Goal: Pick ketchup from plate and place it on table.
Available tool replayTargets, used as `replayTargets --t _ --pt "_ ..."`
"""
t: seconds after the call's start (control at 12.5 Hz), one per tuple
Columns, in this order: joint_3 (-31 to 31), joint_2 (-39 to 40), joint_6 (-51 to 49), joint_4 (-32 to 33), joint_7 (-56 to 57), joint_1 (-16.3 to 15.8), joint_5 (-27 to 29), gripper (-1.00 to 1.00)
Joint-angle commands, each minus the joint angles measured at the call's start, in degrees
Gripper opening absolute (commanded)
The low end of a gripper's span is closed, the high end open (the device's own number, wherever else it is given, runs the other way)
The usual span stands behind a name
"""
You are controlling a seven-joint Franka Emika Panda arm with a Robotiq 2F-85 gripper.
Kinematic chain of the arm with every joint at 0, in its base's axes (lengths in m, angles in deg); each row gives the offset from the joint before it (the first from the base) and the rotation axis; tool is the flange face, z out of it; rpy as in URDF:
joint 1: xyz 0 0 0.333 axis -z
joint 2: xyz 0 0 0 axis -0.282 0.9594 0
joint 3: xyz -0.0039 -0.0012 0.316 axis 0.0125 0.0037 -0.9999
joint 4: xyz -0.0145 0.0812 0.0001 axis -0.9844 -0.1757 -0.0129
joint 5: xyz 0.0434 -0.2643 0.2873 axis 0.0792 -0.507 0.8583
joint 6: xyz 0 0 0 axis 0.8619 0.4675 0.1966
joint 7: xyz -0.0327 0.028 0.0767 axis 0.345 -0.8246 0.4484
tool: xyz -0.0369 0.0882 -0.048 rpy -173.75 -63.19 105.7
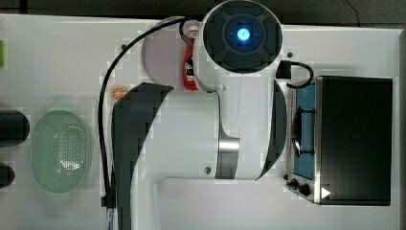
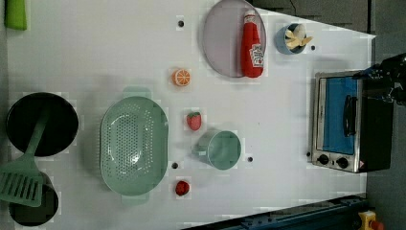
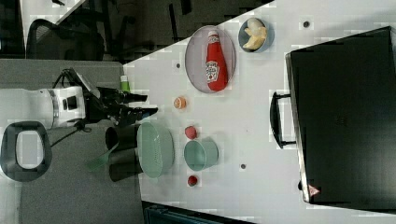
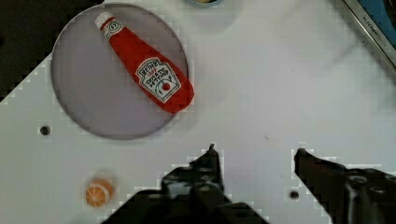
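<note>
the ketchup (image 4: 145,65) lies flat on the plate (image 4: 88,98), near the plate's edge, its base reaching over the rim toward the table (image 4: 280,84). the gripper (image 4: 256,150) hovers above bare table beside the plate, fingers spread apart and holding nothing.

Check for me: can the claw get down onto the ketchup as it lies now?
Probably yes. The ketchup lies flat on the plate with nothing over or against it, and the claw hangs open above bare table just beside the plate.
</note>
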Motion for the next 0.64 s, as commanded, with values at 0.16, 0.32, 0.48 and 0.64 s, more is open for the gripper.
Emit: replayTargets --t 0.16,0.32,0.48,0.64 --pt "-3.98 -12.57 -7.63 6.6 -1.75 4.57 -0.02 0.79" --pt "-3.72 -12.4 -7.6 6.57 -1.75 4.61 -0.03 1.0" --pt "-3.73 -12.18 -7.1 6.54 -1.74 4.61 -0.02 1.0" --pt "-4.02 -10.88 -5.01 6.52 -1.17 4.54 -0.02 1.0"
